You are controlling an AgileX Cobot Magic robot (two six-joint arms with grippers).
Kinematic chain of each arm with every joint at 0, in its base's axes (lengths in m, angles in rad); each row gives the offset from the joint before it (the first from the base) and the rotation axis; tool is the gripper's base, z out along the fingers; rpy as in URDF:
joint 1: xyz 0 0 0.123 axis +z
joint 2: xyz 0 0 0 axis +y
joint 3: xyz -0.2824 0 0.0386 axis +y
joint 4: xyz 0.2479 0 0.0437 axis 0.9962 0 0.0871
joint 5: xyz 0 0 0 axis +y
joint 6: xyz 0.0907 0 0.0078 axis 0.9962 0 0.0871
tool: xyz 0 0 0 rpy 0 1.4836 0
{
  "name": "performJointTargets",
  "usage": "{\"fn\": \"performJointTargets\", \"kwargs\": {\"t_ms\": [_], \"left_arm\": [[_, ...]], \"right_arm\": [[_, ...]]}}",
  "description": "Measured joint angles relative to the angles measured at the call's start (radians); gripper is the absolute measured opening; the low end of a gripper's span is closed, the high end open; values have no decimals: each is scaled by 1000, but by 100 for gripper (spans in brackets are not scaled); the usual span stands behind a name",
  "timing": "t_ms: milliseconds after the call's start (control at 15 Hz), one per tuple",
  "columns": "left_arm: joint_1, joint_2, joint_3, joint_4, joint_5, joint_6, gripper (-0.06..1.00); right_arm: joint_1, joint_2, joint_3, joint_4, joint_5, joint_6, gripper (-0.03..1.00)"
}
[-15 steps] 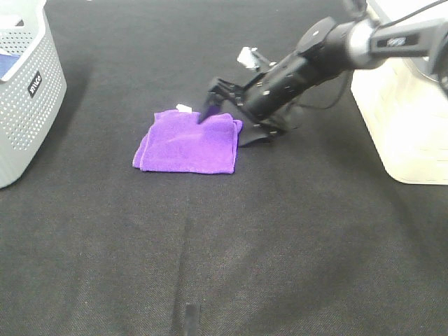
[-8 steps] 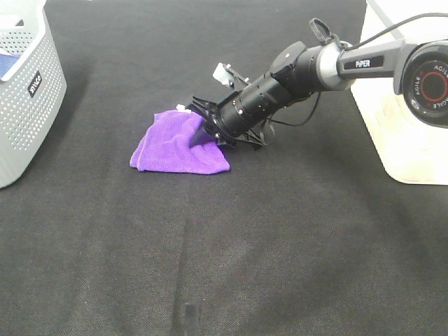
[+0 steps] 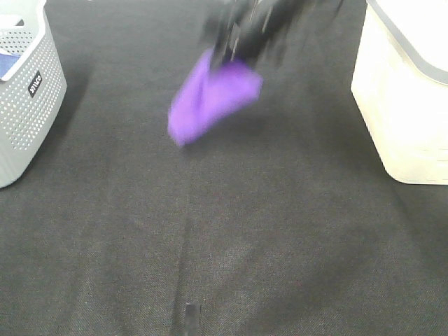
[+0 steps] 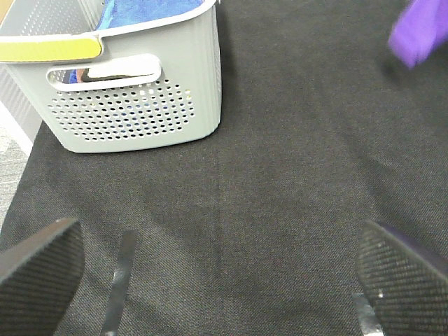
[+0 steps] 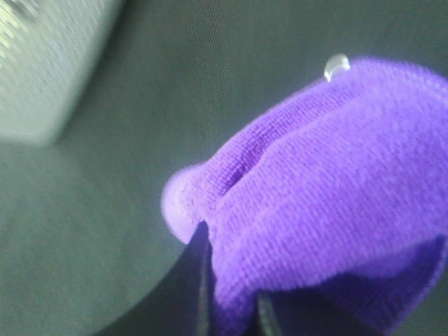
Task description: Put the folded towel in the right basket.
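holding the towel (image 3: 210, 98) clear of the worktop (image 3: 266, 245), my right gripper (image 3: 236, 47) shows only as a dark smear near the far edge, about midway along it. the high view is blurred there, so i can't make out the jaws from above. in the right wrist view the purple cloth fills most of the frame, bunched and folded over a dark finger (image 5: 187, 294), so i read that gripper as clamped on the towel. a small white tag (image 5: 337, 65) sits at the cloth's edge.

the towel hangs tilted in the air, its low corner pointing toward the left edge. it is between the two baskets and well apart from both. the right basket (image 3: 402, 112), white, stands at the far right corner against the right edge; i can't see into it from here. the left basket (image 3: 31, 91), grey and perforated, sits at the far left corner, and the left wrist view shows blue cloth (image 4: 143, 10) inside it.

my left gripper (image 4: 222, 273) hangs over the worktop near the left basket, fingers (image 4: 42, 269) wide apart, with black worktop showing between them. from that view the towel is a purple blur well away from the gripper.
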Motion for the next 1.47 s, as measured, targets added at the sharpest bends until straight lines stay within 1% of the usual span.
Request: {"fn": "performJointTargets", "kwargs": {"t_ms": [133,200,267,333,400,467,533,600,733,867,933,1000,1133,1200,1267,1333,1467], "left_arm": [[0,0,0,0,0,0,99],[0,0,0,0,0,0,99],[0,0,0,0,0,0,99],[0,0,0,0,0,0,99],[0,0,0,0,0,0,99],[0,0,0,0,0,0,99],[0,0,0,0,0,0,99],[0,0,0,0,0,0,99],[0,0,0,0,0,0,99],[0,0,0,0,0,0,99],[0,0,0,0,0,0,99],[0,0,0,0,0,0,99],[0,0,0,0,0,0,99],[0,0,0,1,0,0,99],[0,0,0,1,0,0,99],[0,0,0,1,0,0,99],[0,0,0,1,0,0,99]], "right_arm": [[-77,-69,-120,-56,51,23,5],[-124,-91,-168,-108,78,31,5],[-182,-111,-208,-157,102,38,5],[-277,-131,-256,-209,115,49,5],[-313,-138,-266,-219,117,51,5],[-410,-143,-276,-230,122,64,5],[-484,-141,-281,-241,132,65,5],[-532,-138,-281,-248,142,65,5],[-596,-125,-283,-257,146,65,5],[-616,-94,-283,-264,151,65,7],[-616,-80,-280,-265,155,65,13],[-616,-72,-267,-265,155,67,26],[-614,-68,-252,-265,153,71,69],[-614,-68,-252,-266,150,70,86],[-614,-68,-252,-266,150,70,93],[-614,-68,-250,-258,149,70,96],[-614,-68,-249,-204,144,57,98]]}}
